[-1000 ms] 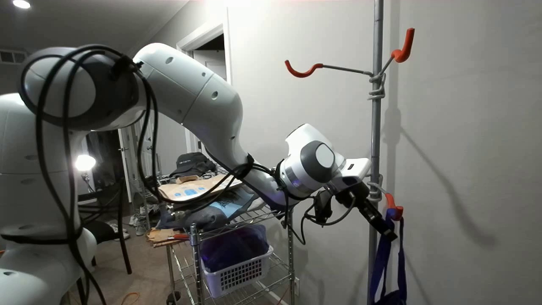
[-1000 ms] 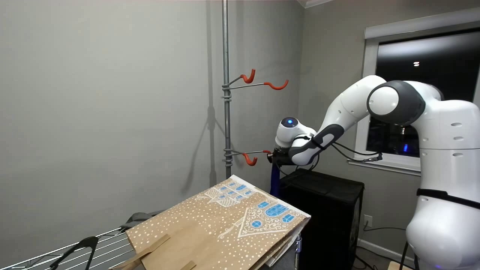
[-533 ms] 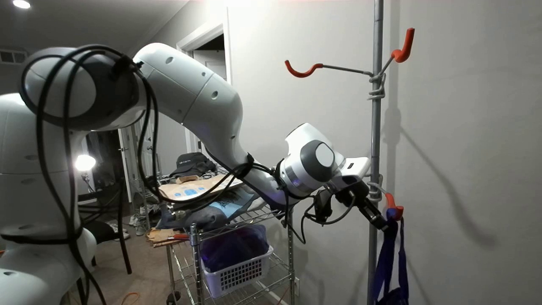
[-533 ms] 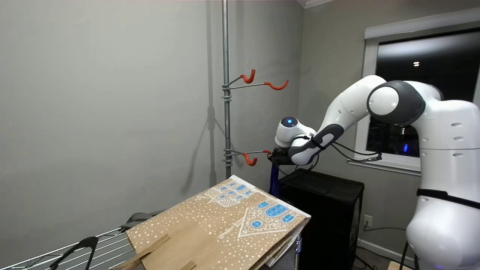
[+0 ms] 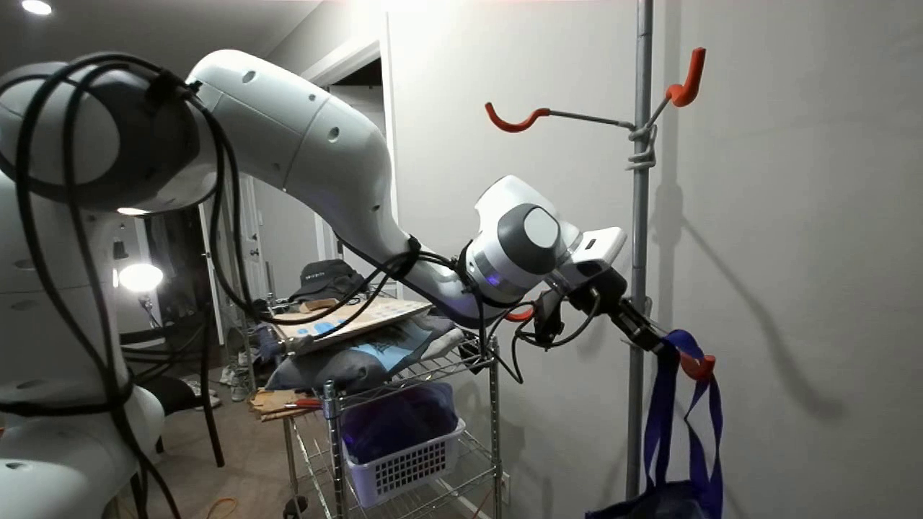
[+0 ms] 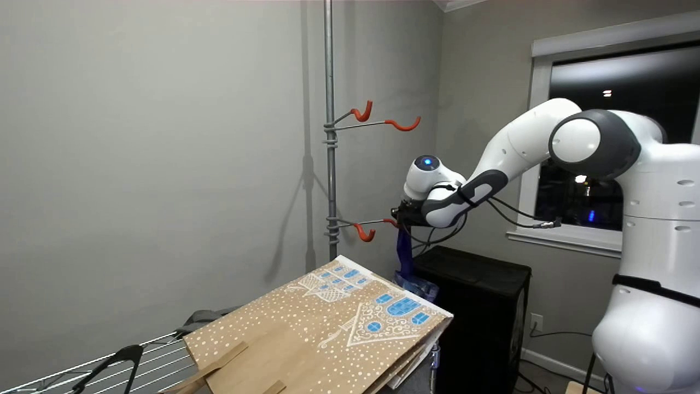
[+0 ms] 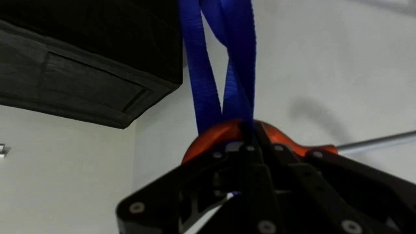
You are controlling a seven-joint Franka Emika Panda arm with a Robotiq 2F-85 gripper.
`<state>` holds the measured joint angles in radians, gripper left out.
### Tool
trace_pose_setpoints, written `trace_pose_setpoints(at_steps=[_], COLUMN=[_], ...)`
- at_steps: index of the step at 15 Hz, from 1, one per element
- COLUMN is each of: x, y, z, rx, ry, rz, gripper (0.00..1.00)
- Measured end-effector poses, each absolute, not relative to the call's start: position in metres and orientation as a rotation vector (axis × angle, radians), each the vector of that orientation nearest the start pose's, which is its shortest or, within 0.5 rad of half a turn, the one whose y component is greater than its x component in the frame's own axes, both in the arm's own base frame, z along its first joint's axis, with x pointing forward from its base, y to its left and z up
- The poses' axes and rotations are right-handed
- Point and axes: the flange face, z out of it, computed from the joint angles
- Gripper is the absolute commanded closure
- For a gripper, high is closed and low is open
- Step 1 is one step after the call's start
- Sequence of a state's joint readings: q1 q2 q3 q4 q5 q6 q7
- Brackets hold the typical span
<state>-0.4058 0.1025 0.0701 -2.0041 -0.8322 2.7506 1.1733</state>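
The gripper (image 5: 657, 347) is clamped on a blue strap (image 5: 663, 396), the jaws closed about it. The strap belongs to a blue bag (image 5: 667, 502), which hangs below the gripper and runs off the bottom edge of an exterior view. From the fingertips the strap arches above an orange hook (image 5: 698, 368), and a further length descends on the hook's far side; whether the hook bears any weight cannot be told. In the wrist view the hook sits just beyond the fingertips. Its rod leads to a grey pole (image 5: 639, 216), on which two upper hooks (image 5: 513, 126), also orange, are fixed. Near the bag stands a black covered box (image 6: 476, 301). Well apart from the gripper, a brown paper bag (image 6: 290, 339) lies tilted on a pile atop a wire rack (image 5: 330, 402). A white basket (image 5: 366, 479) sits lower in that rack.
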Motion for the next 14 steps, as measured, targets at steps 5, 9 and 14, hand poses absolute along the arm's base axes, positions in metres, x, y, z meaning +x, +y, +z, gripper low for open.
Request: trace_pose_setpoints(at_steps=[5,9,14], x=[0.576,0.564,0.537], y=[-0.173,-0.178,-0.209], z=[0.519,0.539,0.569], rx=[-2.816,-2.831,-2.831], ry=[1.31,1.383,1.526], rz=[-1.365,-1.376,-1.413], gripper=[0.99,0.99,0.99])
